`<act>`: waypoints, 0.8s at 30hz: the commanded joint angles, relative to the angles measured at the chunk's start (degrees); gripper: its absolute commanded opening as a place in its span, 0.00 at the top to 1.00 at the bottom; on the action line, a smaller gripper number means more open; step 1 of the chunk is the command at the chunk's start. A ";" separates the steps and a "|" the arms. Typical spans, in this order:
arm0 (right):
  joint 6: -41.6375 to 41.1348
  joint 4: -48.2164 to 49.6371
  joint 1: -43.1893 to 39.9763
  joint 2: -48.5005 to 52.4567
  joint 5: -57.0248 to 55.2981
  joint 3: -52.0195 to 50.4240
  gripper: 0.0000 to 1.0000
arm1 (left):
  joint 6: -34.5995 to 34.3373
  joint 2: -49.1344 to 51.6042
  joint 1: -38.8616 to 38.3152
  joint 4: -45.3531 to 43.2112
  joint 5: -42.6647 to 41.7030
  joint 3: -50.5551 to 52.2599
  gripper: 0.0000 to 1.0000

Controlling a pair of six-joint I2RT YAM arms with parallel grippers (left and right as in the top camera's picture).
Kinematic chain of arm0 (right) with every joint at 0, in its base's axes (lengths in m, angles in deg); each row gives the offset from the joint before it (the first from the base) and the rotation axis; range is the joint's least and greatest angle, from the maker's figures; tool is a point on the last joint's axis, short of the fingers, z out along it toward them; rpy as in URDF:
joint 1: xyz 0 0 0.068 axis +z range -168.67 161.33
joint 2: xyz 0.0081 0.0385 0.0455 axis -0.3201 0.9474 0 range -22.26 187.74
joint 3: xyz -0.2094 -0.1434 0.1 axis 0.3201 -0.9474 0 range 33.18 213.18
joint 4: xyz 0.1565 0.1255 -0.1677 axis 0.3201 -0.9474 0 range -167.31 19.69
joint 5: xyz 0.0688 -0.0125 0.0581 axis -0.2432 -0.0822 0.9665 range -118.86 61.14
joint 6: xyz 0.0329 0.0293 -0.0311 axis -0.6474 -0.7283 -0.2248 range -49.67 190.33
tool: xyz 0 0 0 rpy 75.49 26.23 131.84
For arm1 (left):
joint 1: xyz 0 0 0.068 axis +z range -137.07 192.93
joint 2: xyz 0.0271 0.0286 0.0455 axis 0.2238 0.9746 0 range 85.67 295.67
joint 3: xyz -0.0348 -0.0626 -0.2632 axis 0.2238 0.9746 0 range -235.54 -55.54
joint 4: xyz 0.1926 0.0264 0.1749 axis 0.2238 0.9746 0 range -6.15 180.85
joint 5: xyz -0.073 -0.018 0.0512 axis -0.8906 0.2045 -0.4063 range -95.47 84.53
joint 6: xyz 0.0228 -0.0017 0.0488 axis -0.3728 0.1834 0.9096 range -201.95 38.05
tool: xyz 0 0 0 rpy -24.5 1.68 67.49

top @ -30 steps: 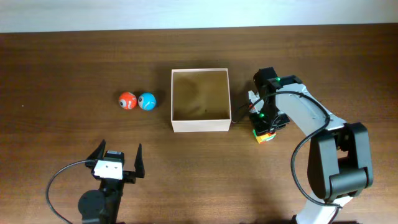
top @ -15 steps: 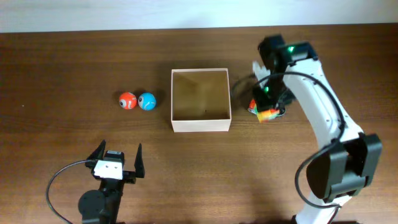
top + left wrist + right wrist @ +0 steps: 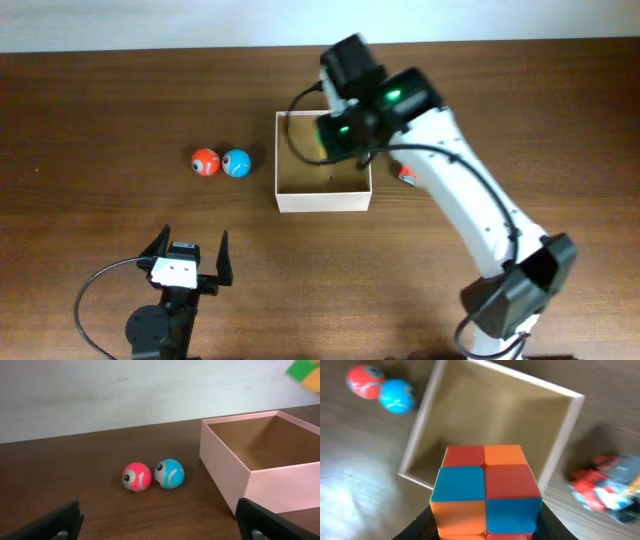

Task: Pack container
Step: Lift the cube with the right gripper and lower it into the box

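One brown table point(image 3: 90, 90) bears everything. The container point(image 3: 322, 201) sits on it toward the far edge, mouth upward and walls parallel to the table's edges; being square, it has no long axis. My right gripper point(image 3: 485, 527) hangs over the container, clamped on a colored puzzle cube point(image 3: 485, 485), while my left gripper point(image 3: 190, 252) sits near the front edge, fingers spread wide and holding nothing. A red ball point(image 3: 205, 161) and a blue ball point(image 3: 236, 162) lie side by side left of the container, and a blurred red toy point(image 3: 407, 175) lies just beside its right wall.
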 commanded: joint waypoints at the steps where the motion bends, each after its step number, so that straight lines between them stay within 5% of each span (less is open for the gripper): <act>1: -3.89 1.25 1.84 3.67 -0.57 1.05 0.60 | 0.94 -0.07 0.35 0.17 -0.59 0.13 0.01; 24: -7.37 -0.22 -1.01 12.31 -5.03 1.03 0.55 | 0.94 -0.07 0.35 0.20 -0.59 0.13 0.01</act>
